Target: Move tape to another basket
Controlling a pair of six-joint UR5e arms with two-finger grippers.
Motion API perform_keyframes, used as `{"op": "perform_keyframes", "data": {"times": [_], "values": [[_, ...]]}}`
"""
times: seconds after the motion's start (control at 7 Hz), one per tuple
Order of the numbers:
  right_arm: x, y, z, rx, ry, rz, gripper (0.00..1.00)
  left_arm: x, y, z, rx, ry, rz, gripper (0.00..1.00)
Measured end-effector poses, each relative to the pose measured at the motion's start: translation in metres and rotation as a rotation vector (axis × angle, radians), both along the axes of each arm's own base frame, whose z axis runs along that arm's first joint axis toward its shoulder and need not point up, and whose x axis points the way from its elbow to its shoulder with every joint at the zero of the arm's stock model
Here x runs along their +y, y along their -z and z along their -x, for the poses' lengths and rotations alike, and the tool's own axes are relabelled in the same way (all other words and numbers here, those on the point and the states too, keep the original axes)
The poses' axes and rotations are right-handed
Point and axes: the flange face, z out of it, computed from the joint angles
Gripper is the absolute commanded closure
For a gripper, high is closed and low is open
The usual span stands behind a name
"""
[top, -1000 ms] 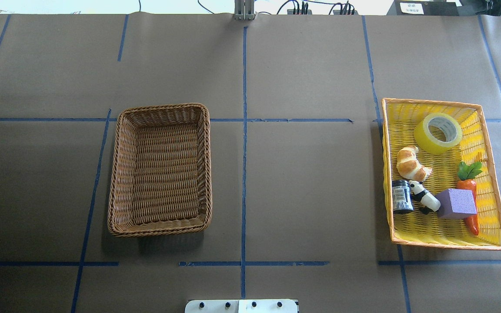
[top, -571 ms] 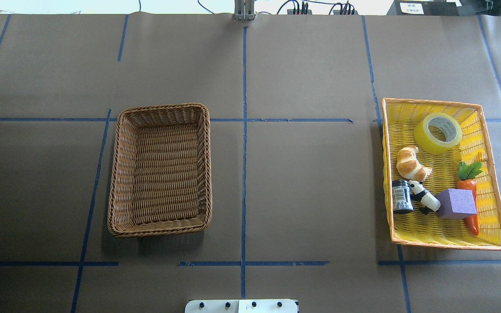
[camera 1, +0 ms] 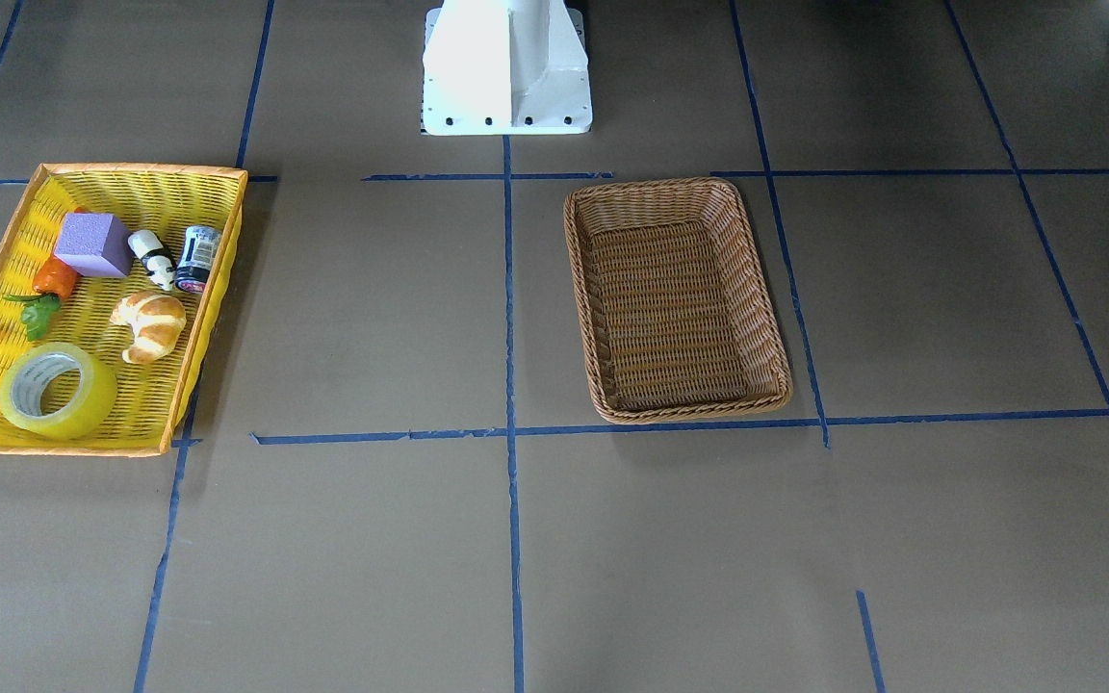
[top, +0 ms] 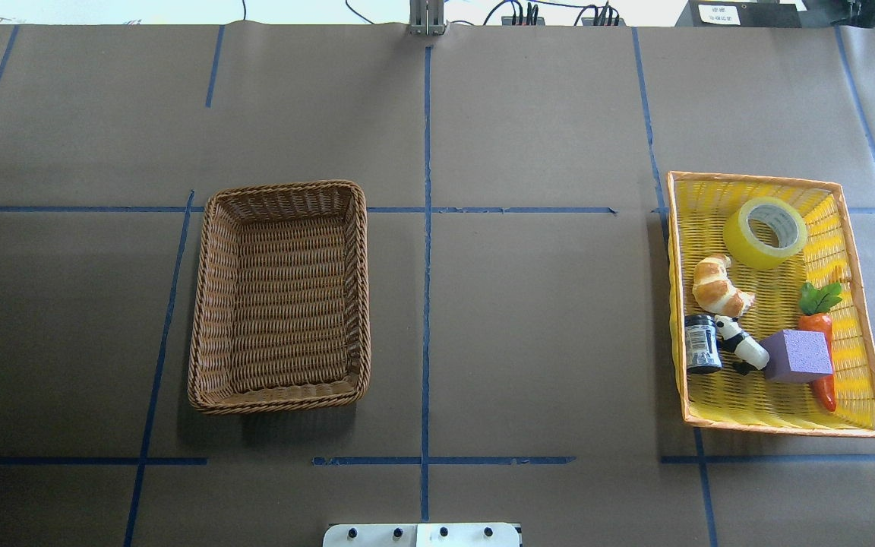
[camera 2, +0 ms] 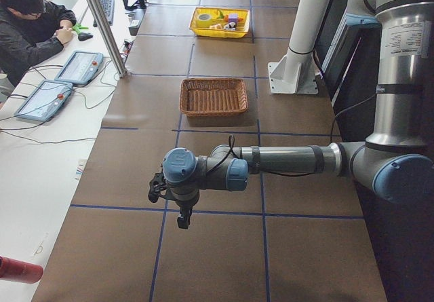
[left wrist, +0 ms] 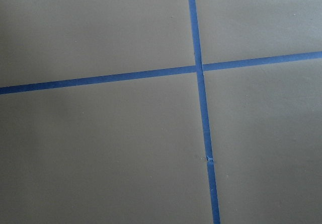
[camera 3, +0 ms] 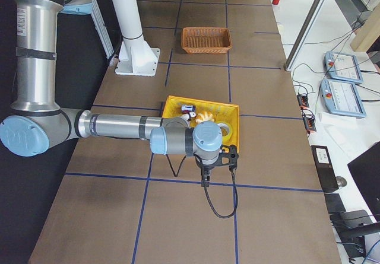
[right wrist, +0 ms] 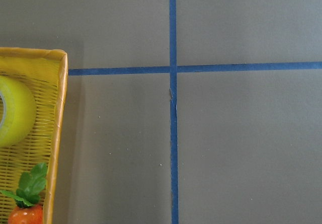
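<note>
Yellow-green tape [top: 765, 232] lies tilted at the far end of the yellow tray [top: 787, 430], well apart from the wicker basket [top: 278, 404]. The left gripper [camera 2: 182, 220] and right gripper [camera 3: 205, 180] hang outside both containers, probably parked before any reach. Whether the 2 sets of jaws are released or clenched, I cannot tell.

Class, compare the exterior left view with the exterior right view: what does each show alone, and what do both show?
Only the exterior left view: the left arm and a seated operator. Only the exterior right view: the right arm, stretched out near the yellow basket. Both: the tape in the yellow basket, the empty wicker basket, and the white pedestal.
</note>
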Motion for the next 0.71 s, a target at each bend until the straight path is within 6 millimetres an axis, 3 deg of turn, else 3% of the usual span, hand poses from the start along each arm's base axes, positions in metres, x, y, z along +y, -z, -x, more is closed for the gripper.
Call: {"op": "perform_keyframes", "data": {"times": [0.29, 0.71], "values": [[-0.023, 0.026, 0.006, -0.004, -0.003, -0.03, 0.0, 0.0, 0.005, 0.0, 0.0, 0.0, -0.011, 0.0], [-0.067, 0.092, 0.06, -0.035, -0.017, -0.018, 0.0, -0.001, 0.011, 0.001, 0.0, 0.001, -0.024, 0.0]]}}
